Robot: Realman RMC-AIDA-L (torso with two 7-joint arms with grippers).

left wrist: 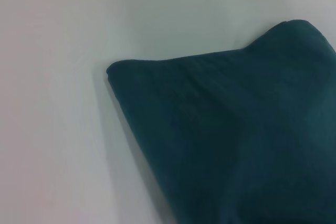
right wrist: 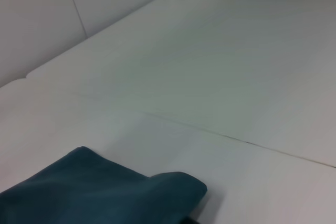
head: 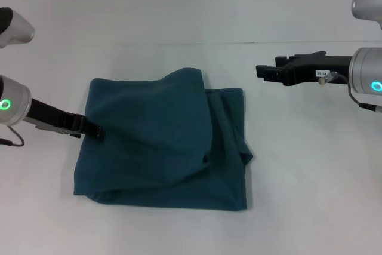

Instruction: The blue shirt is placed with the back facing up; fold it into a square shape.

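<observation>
Blue shirt (head: 164, 141) nearly square, top layer rumpled. Left gripper (head: 95, 132) touches shirt's left edge, claw state unclear. Right gripper (head: 262, 71) beyond shirt's far right corner, claw state unclear. Flatten ridge, square edges.

Count: one blue shirt (head: 161, 141), bunched into a rough folded rectangle on one white table (head: 310, 195). Two grippers in the head view: left gripper (head: 95, 131) at the shirt's left edge, right gripper (head: 262, 71) off to the shirt's upper right, not touching it. Each wrist view shows that same single shirt (left wrist: 236, 140) (right wrist: 100, 192) and no second garment; nothing else to tally.
</observation>
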